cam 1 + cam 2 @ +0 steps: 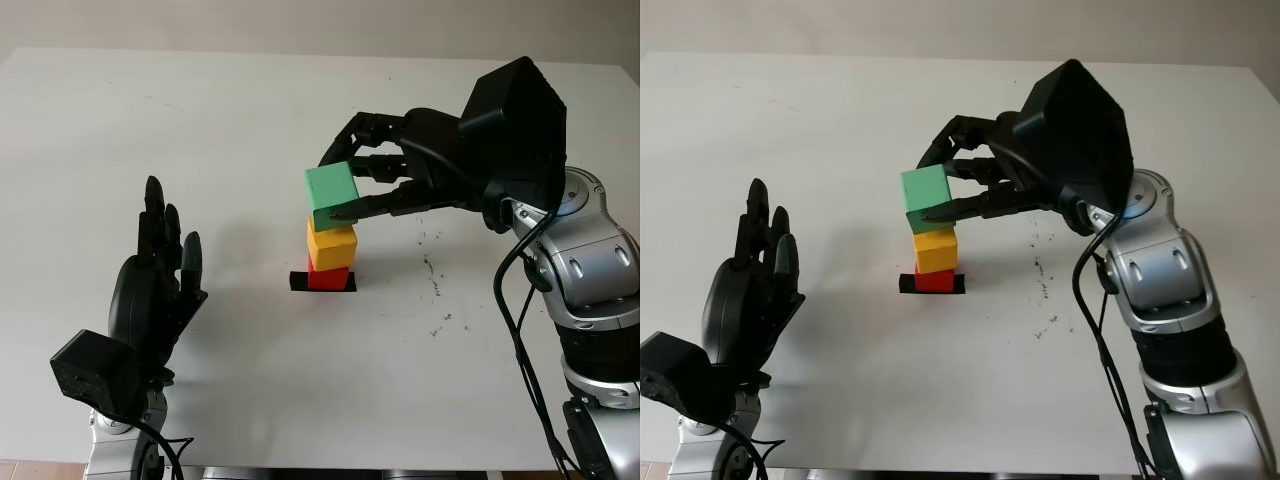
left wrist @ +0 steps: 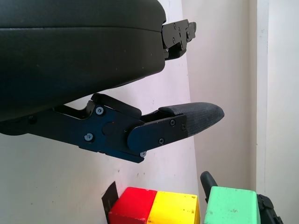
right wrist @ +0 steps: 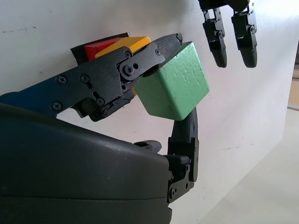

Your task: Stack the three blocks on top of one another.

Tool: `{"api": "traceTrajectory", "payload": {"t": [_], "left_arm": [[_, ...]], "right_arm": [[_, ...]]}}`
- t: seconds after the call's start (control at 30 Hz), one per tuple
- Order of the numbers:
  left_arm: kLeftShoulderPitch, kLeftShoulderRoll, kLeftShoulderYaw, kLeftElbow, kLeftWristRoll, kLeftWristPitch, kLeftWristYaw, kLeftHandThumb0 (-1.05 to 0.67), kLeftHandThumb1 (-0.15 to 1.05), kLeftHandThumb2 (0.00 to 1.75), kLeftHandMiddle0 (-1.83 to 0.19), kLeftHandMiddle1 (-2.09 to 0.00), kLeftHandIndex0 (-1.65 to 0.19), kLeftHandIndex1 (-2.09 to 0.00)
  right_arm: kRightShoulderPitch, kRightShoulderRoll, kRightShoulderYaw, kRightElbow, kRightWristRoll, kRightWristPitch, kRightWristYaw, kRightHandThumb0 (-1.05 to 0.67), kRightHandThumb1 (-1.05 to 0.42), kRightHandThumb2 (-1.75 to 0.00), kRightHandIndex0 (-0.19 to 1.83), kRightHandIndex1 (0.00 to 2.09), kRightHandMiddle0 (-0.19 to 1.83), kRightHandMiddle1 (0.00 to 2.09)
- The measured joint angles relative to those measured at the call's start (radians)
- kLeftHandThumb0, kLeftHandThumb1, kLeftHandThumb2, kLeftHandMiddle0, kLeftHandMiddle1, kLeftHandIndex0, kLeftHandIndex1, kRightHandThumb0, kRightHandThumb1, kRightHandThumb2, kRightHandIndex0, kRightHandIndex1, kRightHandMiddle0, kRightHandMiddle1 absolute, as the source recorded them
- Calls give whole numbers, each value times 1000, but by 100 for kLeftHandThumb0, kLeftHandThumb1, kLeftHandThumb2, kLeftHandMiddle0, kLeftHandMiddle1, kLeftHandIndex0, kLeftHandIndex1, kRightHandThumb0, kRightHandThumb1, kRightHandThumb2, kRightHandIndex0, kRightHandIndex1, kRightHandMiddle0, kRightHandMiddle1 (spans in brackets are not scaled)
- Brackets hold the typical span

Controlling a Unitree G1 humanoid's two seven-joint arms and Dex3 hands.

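On the white surface, the open left hand is raised at the near left. The right hand holds the green block in its fingers, directly above the yellow block, which sits on the red block.

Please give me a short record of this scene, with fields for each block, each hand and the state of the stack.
red block: on black mark, bottom of stack
yellow block: on the red block
green block: in right hand, above the yellow block; contact cannot be told
right hand: fingers shut on green block
left hand: open, apart from stack
table: white
stack: two placed, third still held
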Motion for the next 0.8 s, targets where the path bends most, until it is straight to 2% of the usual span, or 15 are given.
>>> {"api": "traceTrajectory", "payload": {"t": [0.8], "left_arm": [[2,4,1,-11,10,25,2,-68,105,62,17,-5,19,0]], "right_arm": [[11,-10,38,40,-10,-18,-2,-52,-95,-5,33,4,32,165]]}}
